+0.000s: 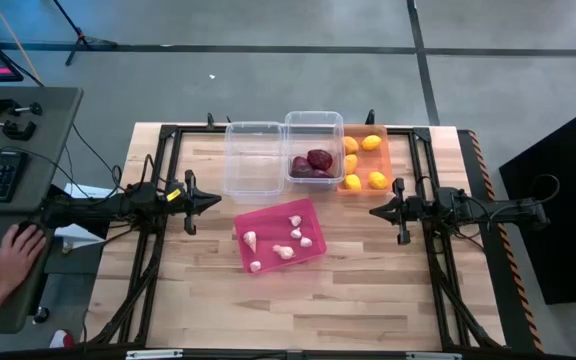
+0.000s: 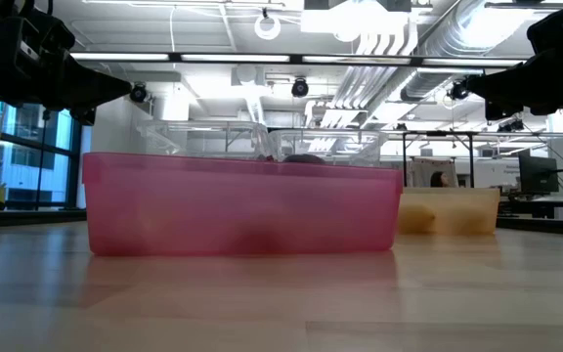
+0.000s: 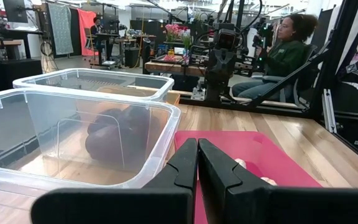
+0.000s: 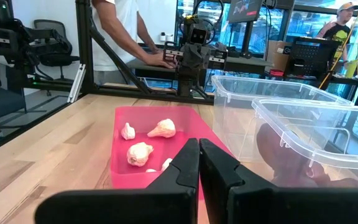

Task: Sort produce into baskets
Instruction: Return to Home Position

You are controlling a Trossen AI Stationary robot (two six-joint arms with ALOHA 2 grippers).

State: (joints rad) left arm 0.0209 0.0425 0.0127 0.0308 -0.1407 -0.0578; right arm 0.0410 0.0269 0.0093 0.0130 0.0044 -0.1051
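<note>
From above, the sorting looks finished, since each kind of produce lies in its own container. The lemons (image 1: 371,143) sit in the orange bin (image 1: 368,162) towards the worktop's far right corner. The dark red onions (image 1: 313,163) fill the clear bin (image 1: 313,116) touching it, and an empty clear bin (image 1: 254,125) stands next along the far edge. The garlic bulbs (image 1: 295,220) are scattered in the pink bin (image 1: 268,222), which lies skewed in the middle of the worktop (image 1: 368,300), within easy reach of both arms. The left gripper (image 1: 215,201) hangs just off the pink bin towards the left edge, and the right gripper (image 1: 372,211) mirrors it towards the right edge. They point at each other and are clear of every bin, which I take to be a parked pose rather than a reach. A person's hand (image 1: 16,252) rests on the desk beyond the left edge. At table height, the pink bin's wall fills the middle and the orange bin sits behind it to the right. Both arms are held high, so nothing touches the bins. The left wrist view shows that arm's fingers (image 3: 185,168) pressed together with nothing between them, looking past the onion bin and over the pink one. The right wrist view shows the same: its fingers (image 4: 188,165) meet empty above the near end of the pink bin, with garlic lying beyond them.
</note>
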